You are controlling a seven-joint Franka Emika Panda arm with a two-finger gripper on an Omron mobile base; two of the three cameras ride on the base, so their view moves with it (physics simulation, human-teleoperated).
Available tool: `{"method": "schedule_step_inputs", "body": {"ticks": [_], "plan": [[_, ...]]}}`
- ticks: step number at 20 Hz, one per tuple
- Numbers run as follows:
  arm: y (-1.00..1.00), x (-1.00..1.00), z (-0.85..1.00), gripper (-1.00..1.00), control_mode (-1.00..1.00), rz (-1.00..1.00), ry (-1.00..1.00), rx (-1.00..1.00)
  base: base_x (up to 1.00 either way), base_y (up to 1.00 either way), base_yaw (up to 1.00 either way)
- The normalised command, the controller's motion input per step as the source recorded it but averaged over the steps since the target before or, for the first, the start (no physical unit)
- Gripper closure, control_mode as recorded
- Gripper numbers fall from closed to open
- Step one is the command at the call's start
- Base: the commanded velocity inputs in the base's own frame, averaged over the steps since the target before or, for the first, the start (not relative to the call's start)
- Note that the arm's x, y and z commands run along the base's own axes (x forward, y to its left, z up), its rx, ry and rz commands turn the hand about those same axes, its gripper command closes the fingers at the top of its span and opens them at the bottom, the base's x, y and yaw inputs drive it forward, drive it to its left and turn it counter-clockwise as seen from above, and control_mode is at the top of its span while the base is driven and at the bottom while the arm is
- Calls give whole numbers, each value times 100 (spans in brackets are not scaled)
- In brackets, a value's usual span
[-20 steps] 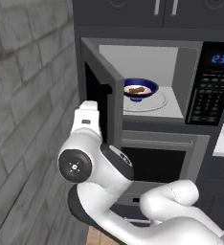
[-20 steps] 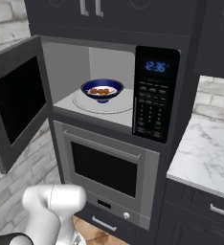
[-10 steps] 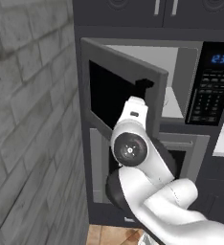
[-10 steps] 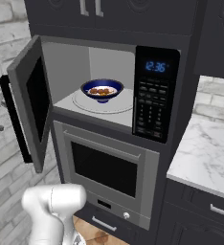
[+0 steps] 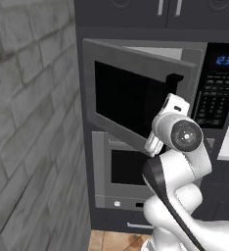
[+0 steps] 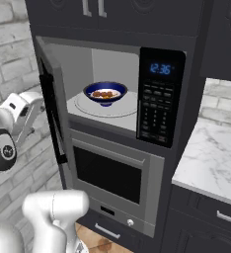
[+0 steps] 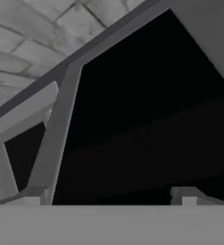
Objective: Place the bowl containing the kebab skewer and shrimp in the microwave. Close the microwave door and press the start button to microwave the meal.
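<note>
The microwave (image 6: pixel 112 54) holds the dark blue bowl (image 6: pixel 105 92) on its glass turntable (image 6: pixel 95 109). The kebab skewer and shrimp show as a small brown-orange patch (image 6: pixel 105 94) in the bowl, too small to tell apart. The microwave door (image 5: pixel 131 100) stands roughly half shut, and from the right it is seen edge-on with its black handle (image 6: pixel 46 114). My gripper (image 5: pixel 161 126) is against the door's outer face, open and holding nothing. Close up, the dark window (image 7: pixel 147 115) lies just ahead of my widely spread fingertips (image 7: pixel 35 194).
The black keypad panel (image 6: pixel 157 111) with its blue display (image 6: pixel 161 68) is right of the cavity. Below sits the larger oven (image 6: pixel 112 170). A grey brick wall (image 5: pixel 28 122) runs close on the left, and a marble counter (image 6: pixel 211 158) lies to the right.
The microwave door has swung from wide open to about half shut. My arm has moved right along with it, staying at its outer face. The gripper stays open.
</note>
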Motion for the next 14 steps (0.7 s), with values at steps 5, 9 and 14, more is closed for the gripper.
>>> {"method": "schedule_step_inputs", "body": {"ticks": [5,9,14], "plan": [[-19,81,0,-100,-100,5,0,9,0,0,0],[0,85,0,-100,-100,2,0,1,0,0,0],[0,85,0,-100,-100,1,0,0,0,0,0]]}}
